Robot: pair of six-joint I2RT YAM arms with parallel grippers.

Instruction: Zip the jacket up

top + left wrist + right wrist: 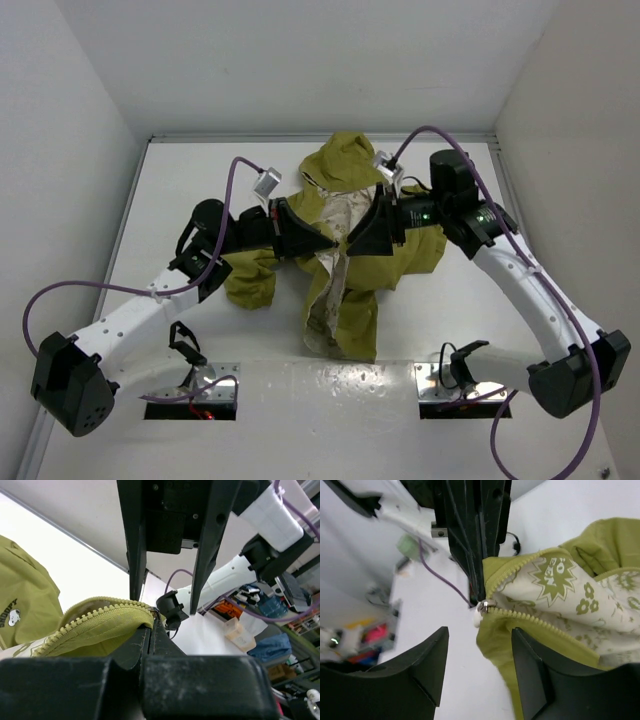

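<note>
Table (200, 180): white, with walls around; jacket (355, 320) lies open in its middle, lining up.
Left: my left gripper (328, 243) is clamped on the jacket edge at the slider (487, 605).
Right: my right gripper (352, 238) has its fingers apart, just beside the slider, holding nothing.
Progress: I judge the zip hardly begun; almost all teeth are open.

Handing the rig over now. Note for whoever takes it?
Left gripper: shut on the jacket edge beside the zip slider.
Right gripper: jaws open, facing the slider, holding nothing.
Jacket lies open, lining showing, teeth apart beyond the slider.
Done: edge pinned. Left: close on the slider, pull it along the teeth.
</note>
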